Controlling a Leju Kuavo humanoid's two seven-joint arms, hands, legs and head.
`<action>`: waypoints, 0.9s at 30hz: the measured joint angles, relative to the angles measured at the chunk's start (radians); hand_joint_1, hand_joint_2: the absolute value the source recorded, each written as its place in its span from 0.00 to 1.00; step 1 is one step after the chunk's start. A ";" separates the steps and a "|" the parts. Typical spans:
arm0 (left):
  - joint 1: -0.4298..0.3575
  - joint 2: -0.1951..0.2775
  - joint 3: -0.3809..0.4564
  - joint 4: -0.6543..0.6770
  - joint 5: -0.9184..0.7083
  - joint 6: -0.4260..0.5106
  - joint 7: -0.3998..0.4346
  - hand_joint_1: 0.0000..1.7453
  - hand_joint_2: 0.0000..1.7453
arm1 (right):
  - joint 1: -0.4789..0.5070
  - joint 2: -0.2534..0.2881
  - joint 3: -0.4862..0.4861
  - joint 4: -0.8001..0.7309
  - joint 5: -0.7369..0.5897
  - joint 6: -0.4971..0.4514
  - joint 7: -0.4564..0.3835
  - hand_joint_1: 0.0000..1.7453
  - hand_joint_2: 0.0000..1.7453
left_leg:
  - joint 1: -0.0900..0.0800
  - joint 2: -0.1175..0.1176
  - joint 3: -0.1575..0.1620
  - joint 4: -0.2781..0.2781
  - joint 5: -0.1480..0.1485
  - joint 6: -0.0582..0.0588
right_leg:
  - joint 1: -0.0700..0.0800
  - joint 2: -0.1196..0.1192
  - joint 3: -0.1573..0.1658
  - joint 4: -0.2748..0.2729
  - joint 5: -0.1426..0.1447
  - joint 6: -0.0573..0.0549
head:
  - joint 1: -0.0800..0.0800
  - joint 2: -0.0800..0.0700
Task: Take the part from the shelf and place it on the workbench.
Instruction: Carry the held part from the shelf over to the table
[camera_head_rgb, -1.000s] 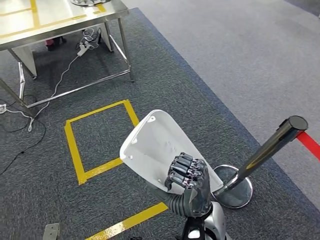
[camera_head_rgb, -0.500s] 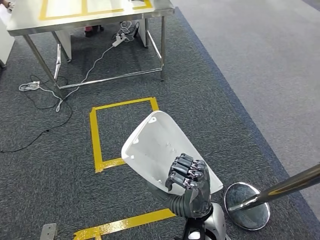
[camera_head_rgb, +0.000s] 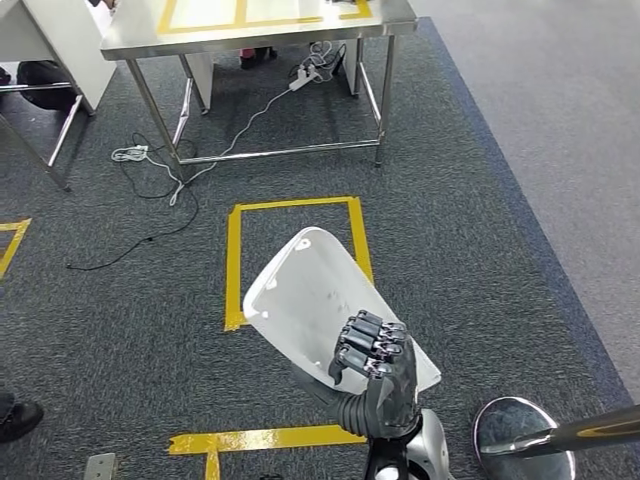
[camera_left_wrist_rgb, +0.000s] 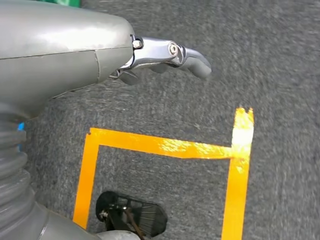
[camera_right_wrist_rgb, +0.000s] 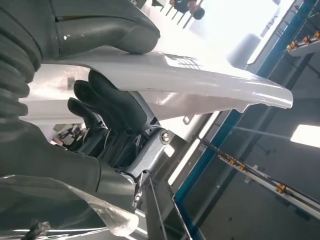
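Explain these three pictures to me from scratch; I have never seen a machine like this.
This is a walking humanoid robot with two arms. The wide picture comes from its head, looking down at grey carpet marked with yellow tape. Its right hand grips a white curved part, carried in front of it. Ahead stands a steel workbench with cables beneath. The other two pictures come from cameras at the wrists: one shows the left hand hanging over the floor, holding nothing; the other shows the part clamped between thumb and fingers.
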 joint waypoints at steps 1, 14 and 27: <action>0.001 0.000 0.000 0.000 0.002 0.000 -0.001 0.00 1.00 | 0.003 0.000 -0.002 0.000 0.000 0.000 -0.001 1.00 1.00 | 0.001 0.000 0.022 -0.042 0.030 0.000 | 0.000 -0.004 0.003 0.000 -0.002 0.002 | 0.000 0.000; 0.003 0.001 0.001 0.000 0.006 0.007 -0.003 0.00 1.00 | 0.014 -0.013 -0.016 -0.001 -0.010 0.000 0.021 1.00 1.00 | -0.012 0.003 0.143 -0.269 0.097 0.031 | 0.003 -0.009 0.018 -0.011 -0.010 0.026 | 0.002 0.000; 0.000 0.001 0.001 0.000 0.000 0.006 -0.007 0.00 1.00 | 0.024 -0.022 -0.024 -0.010 -0.021 0.000 0.030 1.00 1.00 | -0.012 0.003 0.166 -0.287 0.086 0.081 | -0.004 -0.003 -0.096 0.224 -0.116 0.063 | 0.010 0.000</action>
